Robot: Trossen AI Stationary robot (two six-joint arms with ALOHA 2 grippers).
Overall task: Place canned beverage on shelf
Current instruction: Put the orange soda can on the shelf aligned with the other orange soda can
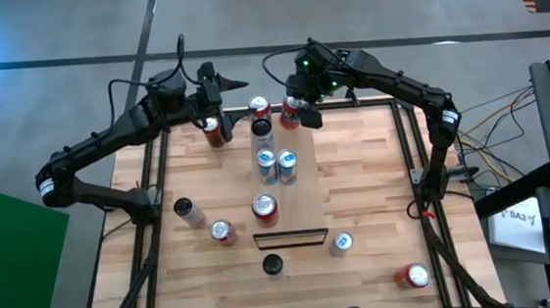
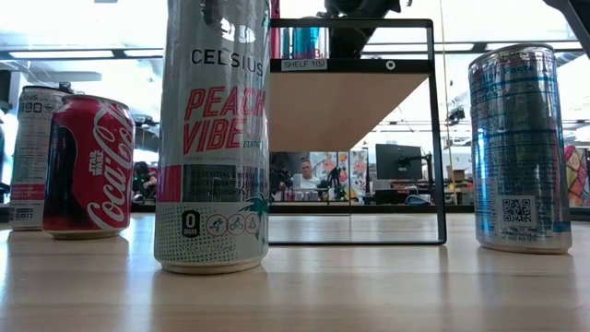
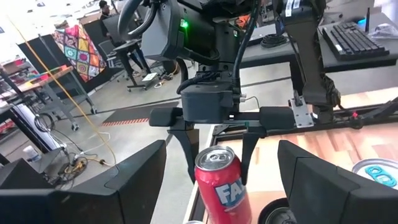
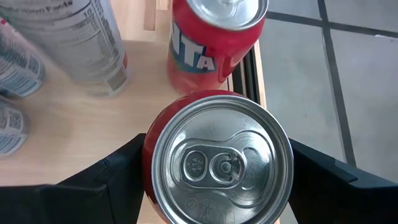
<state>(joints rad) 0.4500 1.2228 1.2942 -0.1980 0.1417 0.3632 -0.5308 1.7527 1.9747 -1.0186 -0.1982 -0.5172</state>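
Held a red can (image 4: 217, 165) upright between the right gripper (image 1: 299, 109) fingers, at the table's (image 1: 357, 197) far edge. Shelf (image 1: 298, 196) lay nearer the middle. Left gripper (image 1: 215, 119) open beside another can.

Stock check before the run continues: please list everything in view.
shelf: one, light wood, mid-table.
shelf cans: five; red, dark-topped, two blue-silver, red.
loose cans: five on the tabletop; two red, two dark-topped, one silver-blue.
held can: one, red, far edge.
far-left can: one, red, at the left gripper.
table: one, planked wood.
person: one, room behind.
left gripper: far-left corner.
right gripper: shut on the held can.
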